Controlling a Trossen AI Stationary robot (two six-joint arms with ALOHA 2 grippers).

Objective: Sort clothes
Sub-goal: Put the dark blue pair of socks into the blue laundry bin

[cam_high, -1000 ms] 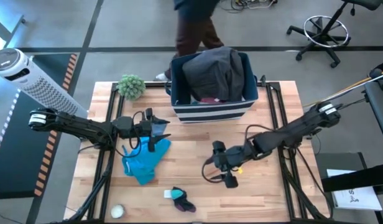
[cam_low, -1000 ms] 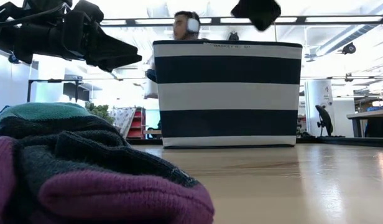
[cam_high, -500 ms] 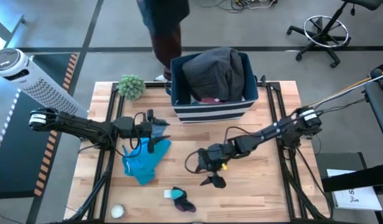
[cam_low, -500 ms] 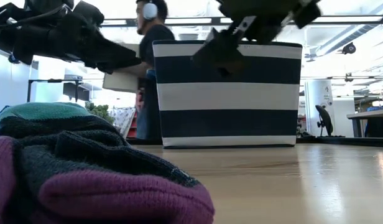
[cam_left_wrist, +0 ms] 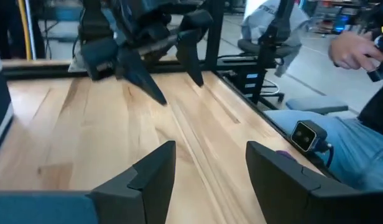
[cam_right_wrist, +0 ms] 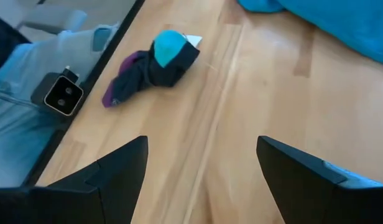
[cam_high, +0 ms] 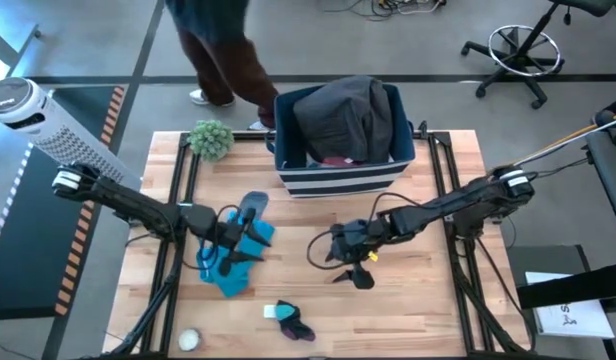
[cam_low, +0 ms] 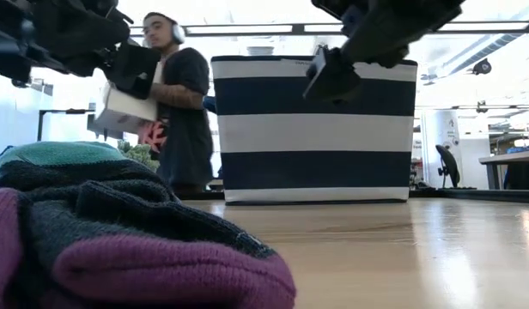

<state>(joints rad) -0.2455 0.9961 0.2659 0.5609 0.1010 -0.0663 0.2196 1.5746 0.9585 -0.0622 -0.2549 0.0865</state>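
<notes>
Crumpled bright blue garment (cam_high: pixel 231 262); lying flat.

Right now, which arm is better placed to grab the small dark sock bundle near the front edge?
Right, probably. The right gripper hangs open over bare table, and its wrist camera looks straight at the sock bundle. The left gripper, also open, sits over the blue garment, pointing level past the bundle.
</notes>
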